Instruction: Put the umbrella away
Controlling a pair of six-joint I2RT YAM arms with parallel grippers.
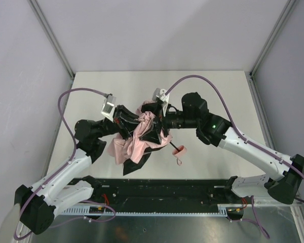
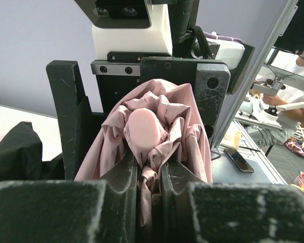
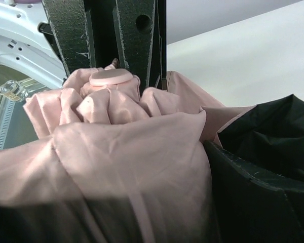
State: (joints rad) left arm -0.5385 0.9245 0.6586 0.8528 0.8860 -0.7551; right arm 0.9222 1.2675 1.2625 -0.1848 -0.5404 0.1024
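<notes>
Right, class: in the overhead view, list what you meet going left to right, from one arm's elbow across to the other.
left arm's black elbow → umbrella's bunched pink canopy → umbrella's pink handle → right arm's black elbow

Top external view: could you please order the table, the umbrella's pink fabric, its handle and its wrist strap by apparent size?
1. table
2. pink fabric
3. handle
4. wrist strap
</notes>
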